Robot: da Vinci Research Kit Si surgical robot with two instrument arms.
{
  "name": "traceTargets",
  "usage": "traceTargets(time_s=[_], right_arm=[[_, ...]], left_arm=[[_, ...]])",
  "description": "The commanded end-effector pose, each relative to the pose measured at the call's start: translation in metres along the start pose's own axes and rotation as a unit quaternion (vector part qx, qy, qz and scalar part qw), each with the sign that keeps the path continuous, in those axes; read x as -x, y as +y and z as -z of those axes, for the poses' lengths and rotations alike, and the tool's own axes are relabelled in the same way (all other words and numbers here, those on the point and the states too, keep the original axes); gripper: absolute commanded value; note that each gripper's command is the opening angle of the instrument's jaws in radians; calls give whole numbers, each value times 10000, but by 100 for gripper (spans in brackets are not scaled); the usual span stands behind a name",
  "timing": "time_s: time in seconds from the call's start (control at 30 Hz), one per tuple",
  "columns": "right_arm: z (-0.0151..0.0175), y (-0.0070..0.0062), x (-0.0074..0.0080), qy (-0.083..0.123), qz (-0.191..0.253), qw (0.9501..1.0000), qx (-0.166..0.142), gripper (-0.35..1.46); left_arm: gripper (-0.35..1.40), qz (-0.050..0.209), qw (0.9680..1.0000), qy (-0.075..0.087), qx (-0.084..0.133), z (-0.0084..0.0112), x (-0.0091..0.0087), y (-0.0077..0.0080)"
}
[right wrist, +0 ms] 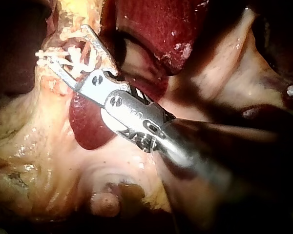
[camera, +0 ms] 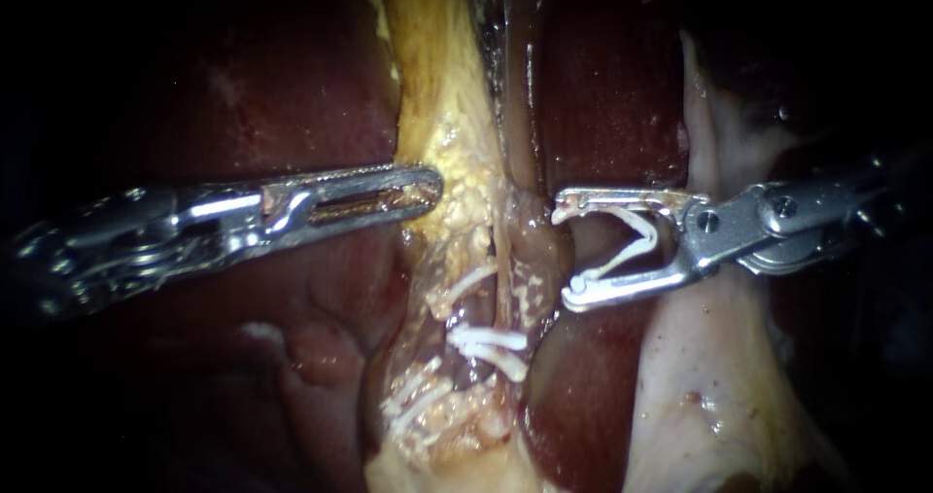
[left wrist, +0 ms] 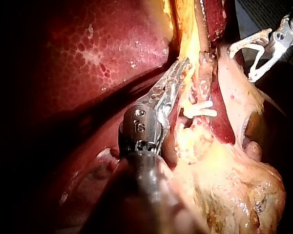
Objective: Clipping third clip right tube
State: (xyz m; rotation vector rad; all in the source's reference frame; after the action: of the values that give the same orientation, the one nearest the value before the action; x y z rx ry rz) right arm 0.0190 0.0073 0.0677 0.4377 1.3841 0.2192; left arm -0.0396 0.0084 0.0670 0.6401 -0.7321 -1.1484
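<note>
The right tube [camera: 533,260] runs down the middle, pale and speckled, with two white clips [camera: 489,345] across it lower down. My right instrument [camera: 566,252] comes in from the right. Its jaws stand wide apart and carry an open white clip [camera: 627,248], with their tips just to the right of the tube, level with a bare stretch above the two clips. My left instrument [camera: 423,187] has its jaws closed on yellow fatty tissue [camera: 457,177] left of the tubes. The right wrist view shows the loaded jaws [right wrist: 63,53] against the clipped tissue.
Dark red liver [camera: 607,94] lies behind and on both sides. A pale fold of tissue [camera: 709,357] sits under my right instrument's shaft. More white clips [camera: 418,401] mark the left tube lower down, and another clip [camera: 465,284] higher up.
</note>
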Motion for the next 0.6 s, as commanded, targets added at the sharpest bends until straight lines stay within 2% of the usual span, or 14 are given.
traceTargets(time_s=[0.03, 0.07, 0.1, 0.17, 0.27, 0.43, 0.6], right_arm=[[-2, -1, 3, -1, -51, 10000, 8, 60], [-5, -3, 7, -1, -185, 9998, 16, 60], [-10, -6, 14, 4, -544, 9985, 6, 60], [-21, -10, 31, 25, -1170, 9931, -33, 60], [-39, -9, 57, -53, -1681, 9857, -103, 60], [-67, 1, 93, -187, -2117, 9771, -140, 58], [-90, 16, 116, -223, -2338, 9720, -114, 57]], left_arm=[[-35, 1, 10000, 9, -9, 3, 2, 0], [-35, 4, 10000, 35, -39, 9, 5, 1], [-35, 9, 10000, 17, -10, 14, 8, 1], [-35, 22, 10000, -5, 32, 29, 16, 2], [-35, 65, 9999, -136, 66, 61, 28, 2], [-35, 123, 9995, -284, 76, 96, 37, -5], [-35, 161, 9993, -332, 56, 113, 38, -18]])
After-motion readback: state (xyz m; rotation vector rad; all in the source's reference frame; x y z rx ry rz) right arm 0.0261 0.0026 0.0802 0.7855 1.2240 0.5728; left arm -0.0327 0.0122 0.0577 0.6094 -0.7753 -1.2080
